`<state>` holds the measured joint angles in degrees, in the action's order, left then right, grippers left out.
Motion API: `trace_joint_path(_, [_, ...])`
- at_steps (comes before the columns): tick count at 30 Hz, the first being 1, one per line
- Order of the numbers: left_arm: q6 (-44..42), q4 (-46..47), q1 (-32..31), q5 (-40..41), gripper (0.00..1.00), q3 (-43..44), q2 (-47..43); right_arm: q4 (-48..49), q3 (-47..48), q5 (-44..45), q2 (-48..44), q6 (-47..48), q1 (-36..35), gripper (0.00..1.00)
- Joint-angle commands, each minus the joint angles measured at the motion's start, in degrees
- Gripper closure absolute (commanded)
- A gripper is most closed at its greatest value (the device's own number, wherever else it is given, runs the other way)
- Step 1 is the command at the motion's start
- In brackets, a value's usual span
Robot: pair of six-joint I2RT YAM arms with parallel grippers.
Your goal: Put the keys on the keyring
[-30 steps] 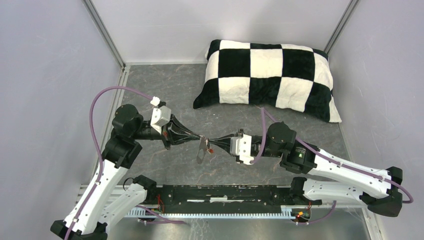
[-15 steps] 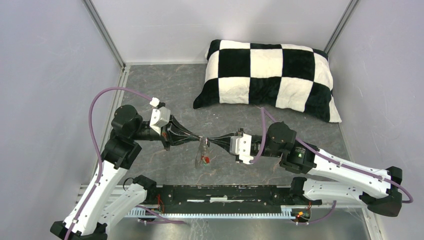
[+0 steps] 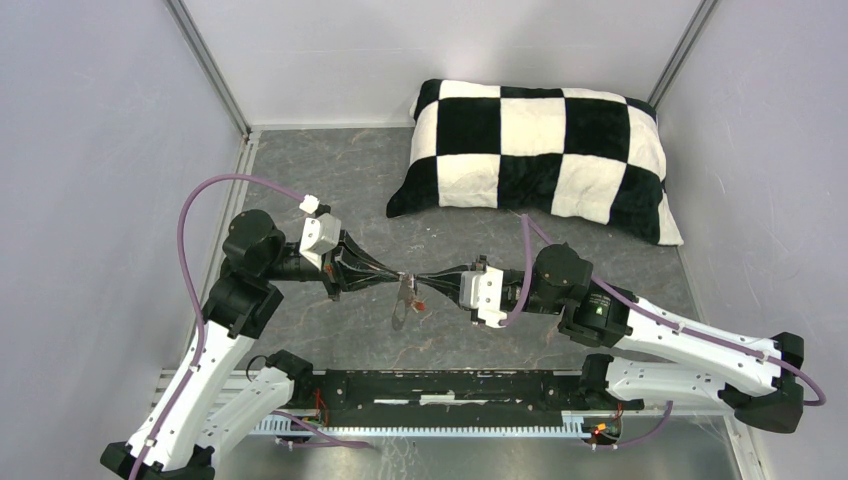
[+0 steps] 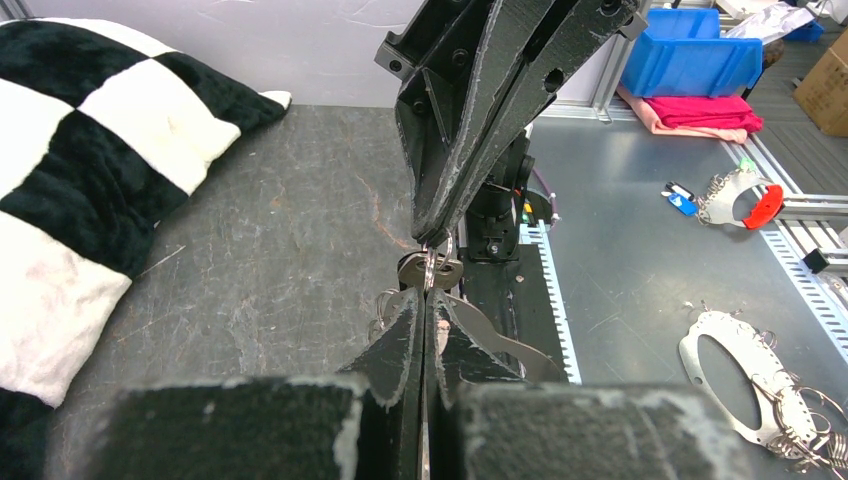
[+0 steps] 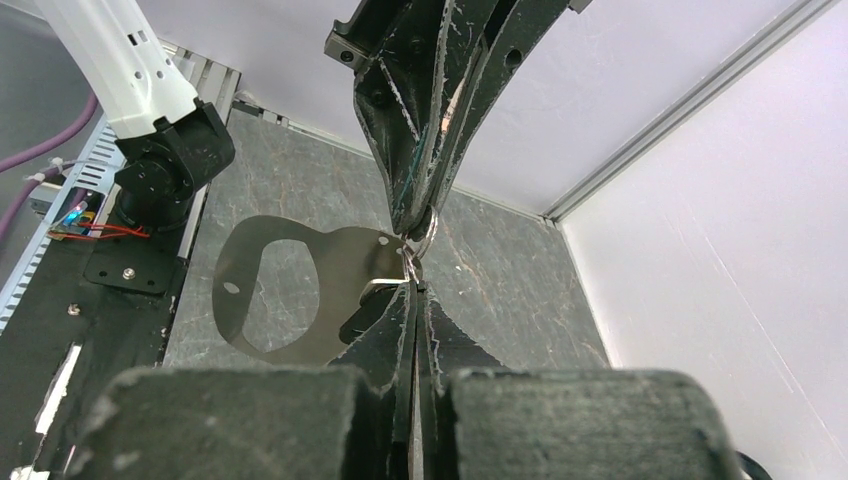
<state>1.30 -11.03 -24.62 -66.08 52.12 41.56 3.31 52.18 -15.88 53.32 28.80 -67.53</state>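
Both arms meet nose to nose over the middle of the desk. The left end effector comes in from the left and the right end effector from the right, fingertips almost touching. Both are clamped tight, with no gap between the fingers. And what are they fighting over? A small wire loop at the corner of the keyring. The right wrist view shows both sets of tips pinching at that loop from opposite sides. The keyring is a flat grey metal plate with an oblong slot. It hangs off the loop below the tips, in the air above the desk, tilted. A red-tagged key dangles just beside it under the right tips, too small to say how it is attached. The checked pillow lies at the back right, well apart.
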Motion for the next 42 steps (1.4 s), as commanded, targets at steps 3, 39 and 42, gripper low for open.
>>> trace_joint_path(3, [-0.9, 0.0, -0.1, -1.2, 0.98, 1.7, -0.5, 3.2, 1.4, 1.9, -0.7, 0.5, -0.4, 1.00])
trace_joint_path(39, [-2.3, 0.0, -0.1, -1.4, 0.98, 1.8, -0.8, 3.3, 0.4, 2.1, -1.1, 0.7, -0.4, 1.00])
trace_joint_path(42, [-2.2, 0.0, -0.1, -1.3, 0.98, 1.8, -0.7, 2.1, -0.2, 2.2, -1.2, 0.7, -0.4, 1.00])
